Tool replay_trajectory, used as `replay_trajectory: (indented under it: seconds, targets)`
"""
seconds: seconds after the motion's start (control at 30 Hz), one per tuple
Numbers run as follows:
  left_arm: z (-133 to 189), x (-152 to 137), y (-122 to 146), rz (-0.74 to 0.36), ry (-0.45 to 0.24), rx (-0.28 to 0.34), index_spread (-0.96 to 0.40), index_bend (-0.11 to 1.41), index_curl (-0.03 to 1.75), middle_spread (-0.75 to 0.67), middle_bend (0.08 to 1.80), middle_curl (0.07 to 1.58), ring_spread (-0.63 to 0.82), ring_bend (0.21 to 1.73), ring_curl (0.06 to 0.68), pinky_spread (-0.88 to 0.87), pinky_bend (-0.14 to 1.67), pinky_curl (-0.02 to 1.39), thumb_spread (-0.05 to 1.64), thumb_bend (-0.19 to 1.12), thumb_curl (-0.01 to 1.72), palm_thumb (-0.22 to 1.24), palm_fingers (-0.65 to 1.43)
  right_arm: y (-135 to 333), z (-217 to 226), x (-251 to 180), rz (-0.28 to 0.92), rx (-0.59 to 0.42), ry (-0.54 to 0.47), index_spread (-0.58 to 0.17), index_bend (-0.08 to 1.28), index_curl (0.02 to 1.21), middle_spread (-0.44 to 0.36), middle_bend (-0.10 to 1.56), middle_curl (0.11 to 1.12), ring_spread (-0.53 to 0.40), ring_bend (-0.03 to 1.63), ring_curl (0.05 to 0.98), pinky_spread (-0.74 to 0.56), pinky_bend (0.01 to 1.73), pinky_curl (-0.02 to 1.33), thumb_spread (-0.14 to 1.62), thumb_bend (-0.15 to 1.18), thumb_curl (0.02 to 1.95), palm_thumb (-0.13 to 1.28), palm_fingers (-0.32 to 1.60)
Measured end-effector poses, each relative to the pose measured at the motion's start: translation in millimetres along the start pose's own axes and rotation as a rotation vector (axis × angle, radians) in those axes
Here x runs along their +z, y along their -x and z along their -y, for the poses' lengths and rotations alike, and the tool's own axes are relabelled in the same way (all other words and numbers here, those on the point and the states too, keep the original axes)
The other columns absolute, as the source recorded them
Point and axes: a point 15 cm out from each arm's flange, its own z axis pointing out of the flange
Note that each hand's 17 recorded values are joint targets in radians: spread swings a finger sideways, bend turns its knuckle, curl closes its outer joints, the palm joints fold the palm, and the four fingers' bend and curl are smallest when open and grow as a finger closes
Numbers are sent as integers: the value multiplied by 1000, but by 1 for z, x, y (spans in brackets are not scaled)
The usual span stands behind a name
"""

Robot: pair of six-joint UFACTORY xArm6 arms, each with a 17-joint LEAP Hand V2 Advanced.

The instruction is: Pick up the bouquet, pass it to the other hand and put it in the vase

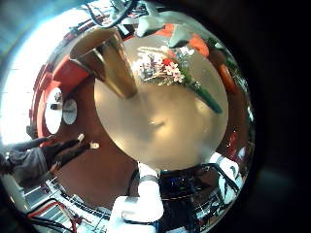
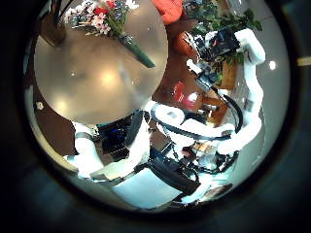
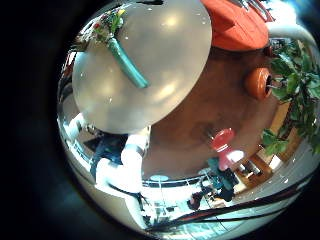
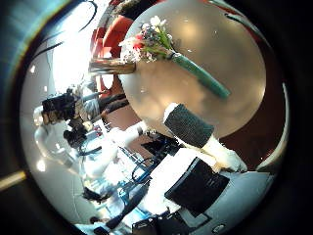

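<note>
Nothing of the task appears done. The bouquet (image 1: 175,72) is seen lying on the round table (image 1: 165,126), near the upright vase (image 1: 105,58), untouched. Whether the left or right hand's fingers are spread cannot be told. Pickup, handover and placing remain.

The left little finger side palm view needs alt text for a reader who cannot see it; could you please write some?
A bouquet lies on a round table beside an upright vase. Neither hand touches it.
</note>
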Motion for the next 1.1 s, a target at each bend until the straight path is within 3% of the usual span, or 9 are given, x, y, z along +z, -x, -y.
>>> replay_trajectory:
  seconds: [0.2,0.5,1.1]
  targets:
    - [0,4,2,-2,5,52,128,185,369,463,192,321,597,458,201,546,185,266,1070,-24,328,325,92,-14,31,39,37,92,55,-200,152,253,-19,375,414,-74,791,363,61,499,289,1170,-18,378,547,414]
    - [-1,5,19,-4,5,66,129,185,369,463,192,320,596,461,204,546,185,266,1076,-24,328,324,92,-13,43,120,12,173,98,-169,164,268,-33,440,451,-124,888,402,27,549,274,1112,-23,404,560,385]
    - [6,11,19,-6,28,78,129,185,374,462,191,320,596,458,205,546,185,265,1077,-24,328,324,93,-26,48,173,-1,232,106,-176,195,354,-53,495,507,-159,931,440,-8,612,233,1081,-22,418,565,362]
